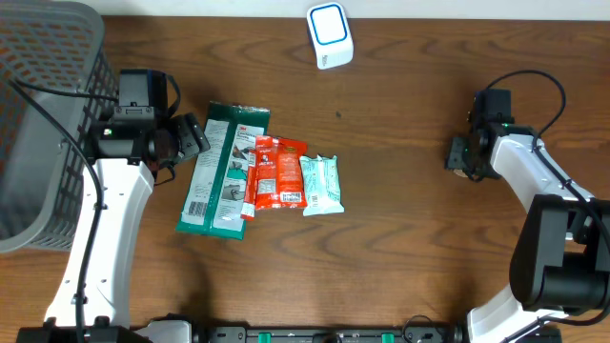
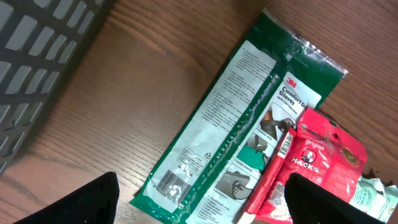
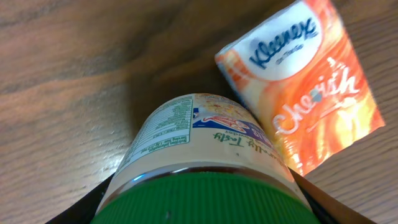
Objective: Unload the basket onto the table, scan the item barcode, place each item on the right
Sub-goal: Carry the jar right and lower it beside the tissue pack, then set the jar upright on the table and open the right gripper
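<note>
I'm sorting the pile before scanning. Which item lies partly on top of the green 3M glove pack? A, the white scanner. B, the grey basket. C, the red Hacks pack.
C: the red Hacks pack overlaps one long edge of the green 3M glove pack, covering part of its print.

Green-and-white glove pack (image 1: pixel 222 171), red candy pack (image 1: pixel 276 174), orange-and-white tissue pack (image 3: pixel 305 87), ribbed green lid (image 3: pixel 199 199) on a cream-labelled jar (image 3: pixel 193 137), brown wood-grain surface (image 1: pixel 400 238).
</note>
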Controlling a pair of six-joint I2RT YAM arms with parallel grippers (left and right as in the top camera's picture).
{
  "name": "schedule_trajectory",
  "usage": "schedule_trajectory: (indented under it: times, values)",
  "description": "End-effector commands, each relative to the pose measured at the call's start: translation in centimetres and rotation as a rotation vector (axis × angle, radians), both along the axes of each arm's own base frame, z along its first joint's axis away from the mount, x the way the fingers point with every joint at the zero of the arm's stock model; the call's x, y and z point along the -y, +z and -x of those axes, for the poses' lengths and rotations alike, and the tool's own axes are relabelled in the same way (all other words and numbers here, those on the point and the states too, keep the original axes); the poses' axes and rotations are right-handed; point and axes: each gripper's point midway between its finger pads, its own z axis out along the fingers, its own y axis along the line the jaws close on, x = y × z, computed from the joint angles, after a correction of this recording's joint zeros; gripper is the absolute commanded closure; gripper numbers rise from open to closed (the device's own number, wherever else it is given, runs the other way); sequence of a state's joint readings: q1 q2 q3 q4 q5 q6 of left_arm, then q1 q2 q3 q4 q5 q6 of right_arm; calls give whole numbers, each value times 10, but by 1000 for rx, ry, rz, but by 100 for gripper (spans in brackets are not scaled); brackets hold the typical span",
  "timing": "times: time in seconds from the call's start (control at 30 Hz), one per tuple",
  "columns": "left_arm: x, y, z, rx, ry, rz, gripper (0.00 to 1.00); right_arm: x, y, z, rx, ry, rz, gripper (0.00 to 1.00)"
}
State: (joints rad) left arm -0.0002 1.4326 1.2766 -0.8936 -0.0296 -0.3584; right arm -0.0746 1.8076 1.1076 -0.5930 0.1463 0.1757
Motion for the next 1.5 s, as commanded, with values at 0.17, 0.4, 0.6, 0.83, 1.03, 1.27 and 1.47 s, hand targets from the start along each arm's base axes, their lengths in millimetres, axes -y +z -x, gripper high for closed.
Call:
schedule_trajectory:
  times: [0.17,0.4,0.6,0.83,1.03,1.27,1.47]
  values:
    - [-2,5,-1,12,-4,-9,14,-10,41,-3,74,8,-60,8]
    - [-2,5,-1,12,-4,-9,15,-11,57,1,100,11,-61,2]
    - [-2,5,-1,12,-4,-9,15,-9,53,4,80,38,-39,16]
    - [-2,5,-1,12,-4,-9,14,-2,52,6,73,24,-2,31]
    - [-2,5,-1,12,-4,-9,15,13,54,9,65,-19,79,35]
    - [-2,5,-1,12,-4,-9,15,16,54,9,67,-26,79,35]
    - [-2,5,-1,12,-4,-9,15,20,55,9,74,-58,70,30]
